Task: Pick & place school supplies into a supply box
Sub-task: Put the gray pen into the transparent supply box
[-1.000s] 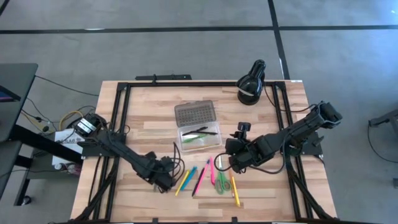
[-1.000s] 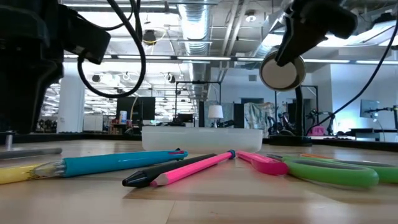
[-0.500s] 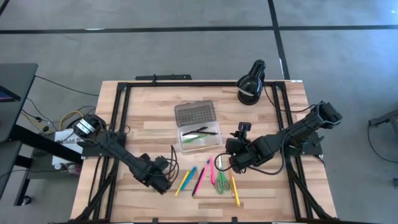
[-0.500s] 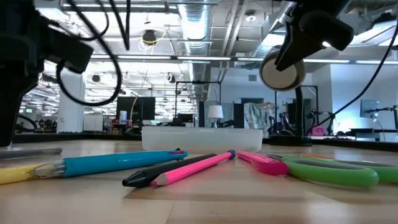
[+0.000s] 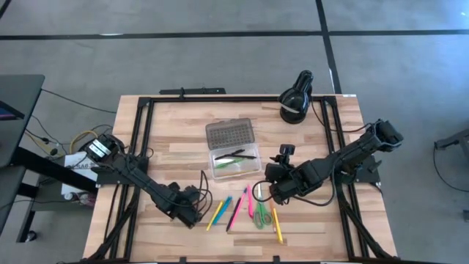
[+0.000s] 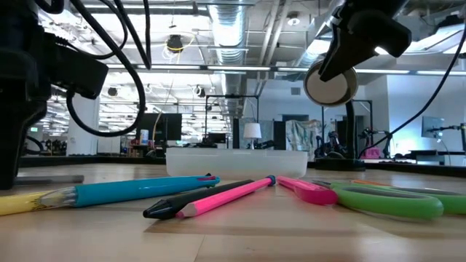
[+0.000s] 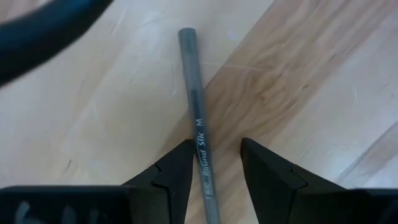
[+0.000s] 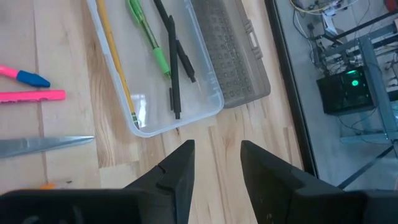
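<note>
So I've got the left tool (image 7: 214,171) spread open straddling a grey pen (image 7: 198,124); next, clench and lift.

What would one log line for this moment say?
left hand: open, straddling grey pen on table | right hand: open, above table near box | box: open, some pens inside | scissors: on table

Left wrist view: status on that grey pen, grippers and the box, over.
Left gripper open, straddling grey pen flat on table, not gripped. Right gripper open, empty, short of supply box. Box lid open. Nothing in the way.
</note>
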Controlling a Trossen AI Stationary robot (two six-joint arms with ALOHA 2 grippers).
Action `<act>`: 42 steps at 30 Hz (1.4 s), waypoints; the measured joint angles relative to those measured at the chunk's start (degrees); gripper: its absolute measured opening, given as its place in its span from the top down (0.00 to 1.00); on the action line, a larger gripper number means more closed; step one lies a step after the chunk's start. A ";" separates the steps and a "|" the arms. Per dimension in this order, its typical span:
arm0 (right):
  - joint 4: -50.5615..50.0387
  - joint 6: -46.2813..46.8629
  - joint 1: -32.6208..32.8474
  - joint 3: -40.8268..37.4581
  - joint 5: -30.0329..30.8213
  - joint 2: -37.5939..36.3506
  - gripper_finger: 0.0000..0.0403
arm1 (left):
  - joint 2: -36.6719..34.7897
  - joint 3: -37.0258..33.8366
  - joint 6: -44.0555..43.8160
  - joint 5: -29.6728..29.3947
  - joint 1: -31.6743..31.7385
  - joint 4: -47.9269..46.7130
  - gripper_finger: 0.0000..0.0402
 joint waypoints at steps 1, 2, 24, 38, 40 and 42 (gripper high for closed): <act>0.00 0.00 -0.03 0.00 0.00 0.00 0.69 | 0.02 0.00 0.71 0.48 -0.02 -0.03 0.67; 0.01 0.00 -0.03 0.00 0.00 0.00 0.69 | 0.02 -0.02 1.44 1.06 -0.02 -0.15 0.67; 1.46 -0.17 -0.03 0.00 -0.08 0.00 0.69 | 0.26 -0.15 10.69 7.88 -0.04 -2.40 0.79; 1.46 -0.17 -0.03 0.02 -0.09 0.00 0.69 | 0.30 -0.22 23.33 5.88 -0.26 -1.38 0.95; 1.46 -0.17 -0.03 0.02 -0.07 0.00 0.69 | 0.31 -0.21 24.30 5.52 -0.26 -1.32 0.95; 1.49 -0.17 -0.03 0.02 -0.09 0.00 0.69 | 0.33 -0.22 25.15 4.70 -0.28 -1.26 0.94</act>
